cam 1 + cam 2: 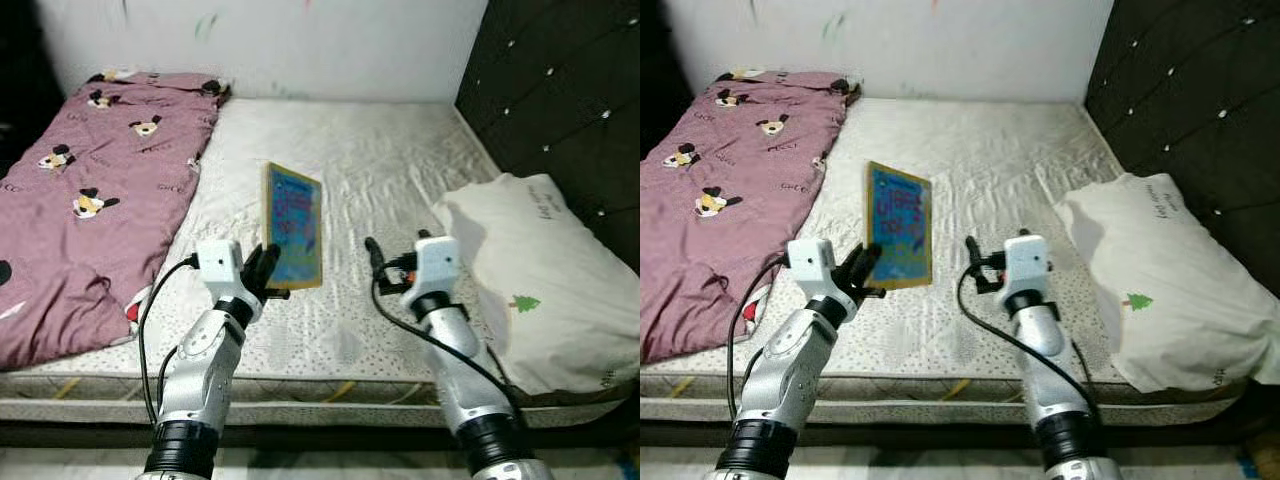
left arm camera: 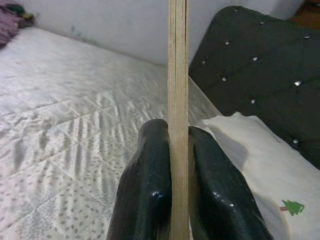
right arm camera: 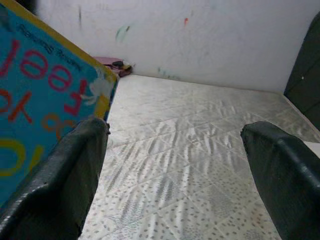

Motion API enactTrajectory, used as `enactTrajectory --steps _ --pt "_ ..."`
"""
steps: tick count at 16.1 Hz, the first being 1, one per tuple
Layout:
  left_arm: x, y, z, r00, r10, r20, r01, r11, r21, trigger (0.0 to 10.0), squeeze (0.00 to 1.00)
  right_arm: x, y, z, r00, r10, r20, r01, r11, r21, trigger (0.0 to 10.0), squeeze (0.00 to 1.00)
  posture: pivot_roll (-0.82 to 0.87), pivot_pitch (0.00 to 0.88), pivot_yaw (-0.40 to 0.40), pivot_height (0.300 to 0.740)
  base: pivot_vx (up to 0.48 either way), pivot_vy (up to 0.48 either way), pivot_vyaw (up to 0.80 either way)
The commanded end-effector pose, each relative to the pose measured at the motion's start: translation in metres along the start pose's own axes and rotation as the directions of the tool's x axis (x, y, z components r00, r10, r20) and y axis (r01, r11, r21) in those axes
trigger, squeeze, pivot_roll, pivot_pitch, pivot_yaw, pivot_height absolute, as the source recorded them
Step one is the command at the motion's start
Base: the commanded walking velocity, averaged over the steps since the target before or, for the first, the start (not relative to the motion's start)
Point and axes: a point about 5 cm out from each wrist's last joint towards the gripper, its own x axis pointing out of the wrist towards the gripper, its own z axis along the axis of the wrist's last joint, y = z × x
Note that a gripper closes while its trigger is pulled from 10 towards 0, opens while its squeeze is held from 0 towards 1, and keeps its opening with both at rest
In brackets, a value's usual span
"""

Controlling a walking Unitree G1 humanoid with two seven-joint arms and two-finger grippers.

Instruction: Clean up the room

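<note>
Left tool (image 1: pixel 268 268) is clamped on the left edge of the book (image 1: pixel 293 222), near its lower corner, a thin board book with a blue cover and yellow border, and I hold it upright above the mattress (image 1: pixel 400 170). My left wrist view shows its edge running straight up between my two black fingers (image 2: pixel 145 190), pinched on both faces. Right tool (image 1: pixel 385 268) hovers just beside the book on its right, fingers spread wide and gripping nothing; the blue cover fills the near side of that wrist view, close to one finger (image 3: pixel 60 185).

What matters for the coming move is that the book's long axis stands vertical, rising away from my left grip, with its cover turned toward me and its free right edge nearest my right tool. I judge a handover or a two-handed steadying possible from here.

A pink printed blanket (image 1: pixel 90 190) lies on the left of the bed, a white pillow (image 1: pixel 545 280) on the right by the dark headboard (image 1: pixel 570 100).
</note>
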Motion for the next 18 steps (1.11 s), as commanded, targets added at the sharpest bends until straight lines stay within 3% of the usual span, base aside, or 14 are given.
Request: enactTrajectory --steps 1,16,18 --pt "0.0018 0.0025 0.0077 1.0 0.0 0.025 -0.001 1.0 0.018 10.0 0.0 0.0008 0.0029 -0.0005 1.0 0.009 -0.008 -0.009 1.0 -0.011 10.0 0.0 0.0 0.0 -0.02 0.74 0.0 -0.255 0.0" --pt "0.0032 0.0032 0.0077 1.0 0.009 0.017 -0.009 1.0 0.011 10.0 0.0 0.0017 0.0024 -0.0015 1.0 0.009 -0.018 -0.009 1.0 -0.002 10.0 0.0 -0.01 0.0 -0.019 0.74 0.0 -0.344 0.0" --pt "0.0037 0.0033 0.0085 1.0 0.009 0.025 -0.009 1.0 0.006 10.0 0.0 0.0022 0.0029 -0.0011 1.0 0.011 -0.018 -0.011 1.0 -0.004 10.0 0.0 -0.01 0.0 -0.019 0.74 0.0 0.0 0.0"
